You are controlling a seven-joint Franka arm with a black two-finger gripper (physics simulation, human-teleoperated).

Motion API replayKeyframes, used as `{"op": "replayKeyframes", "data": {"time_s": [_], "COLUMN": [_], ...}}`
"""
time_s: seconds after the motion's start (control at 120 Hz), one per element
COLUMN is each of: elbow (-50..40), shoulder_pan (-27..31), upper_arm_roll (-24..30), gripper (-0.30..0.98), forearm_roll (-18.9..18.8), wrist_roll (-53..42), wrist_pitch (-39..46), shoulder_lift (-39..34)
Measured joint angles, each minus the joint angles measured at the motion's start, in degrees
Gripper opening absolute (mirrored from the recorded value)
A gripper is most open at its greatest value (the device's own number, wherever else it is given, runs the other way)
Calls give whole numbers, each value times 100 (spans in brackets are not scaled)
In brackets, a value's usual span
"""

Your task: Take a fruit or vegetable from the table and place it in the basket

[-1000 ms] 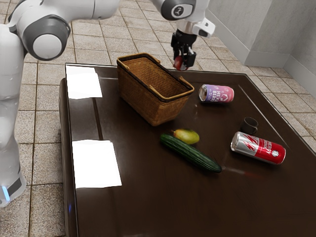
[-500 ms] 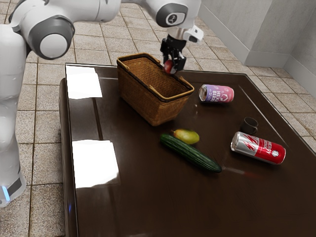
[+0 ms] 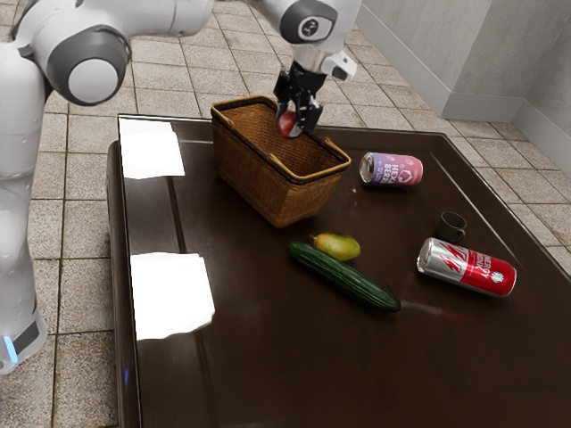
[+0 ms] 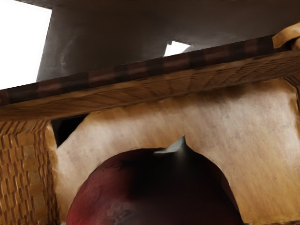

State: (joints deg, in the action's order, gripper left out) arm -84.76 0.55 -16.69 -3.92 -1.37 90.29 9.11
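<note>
In the exterior view my gripper point(image 3: 293, 127) points down over the wicker basket point(image 3: 275, 189), with its fingers on two sides of a round red fruit or vegetable point(image 3: 286, 124). The red thing hangs at about rim height, over the basket's opening. In the wrist view the dark red round thing point(image 4: 112, 197) with a pale pointed tip lies close under my hand, and the basket's inner floor point(image 4: 253, 140) and woven wall point(image 4: 23, 173) show around it.
A yellow-green mango or pear point(image 3: 337, 246) lies beside a cucumber point(image 3: 343, 276) in front of the basket. Toward the exterior view's right are a pink-purple can point(image 3: 391, 169), a small dark cup point(image 3: 451, 226) and a red-silver can point(image 3: 466, 267).
My gripper has moved toward the exterior view's left and slightly down, carrying the red thing from beyond the basket's far side to over its opening.
</note>
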Motion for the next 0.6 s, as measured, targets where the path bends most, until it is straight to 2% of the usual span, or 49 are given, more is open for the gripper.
{"op": "replayKeyframes", "data": {"time_s": [0.45,0.55,0.6], "elbow": [-145,-300,-329], "shoulder_pan": [6,14,8], "upper_arm_roll": [-8,-10,-14], "gripper": [37,33,39], "forearm_roll": [-38,-39,-41], "wrist_roll": [5,7,7], "wrist_pitch": [-505,-513,-525], "shoulder_lift": [174,180,152]}}
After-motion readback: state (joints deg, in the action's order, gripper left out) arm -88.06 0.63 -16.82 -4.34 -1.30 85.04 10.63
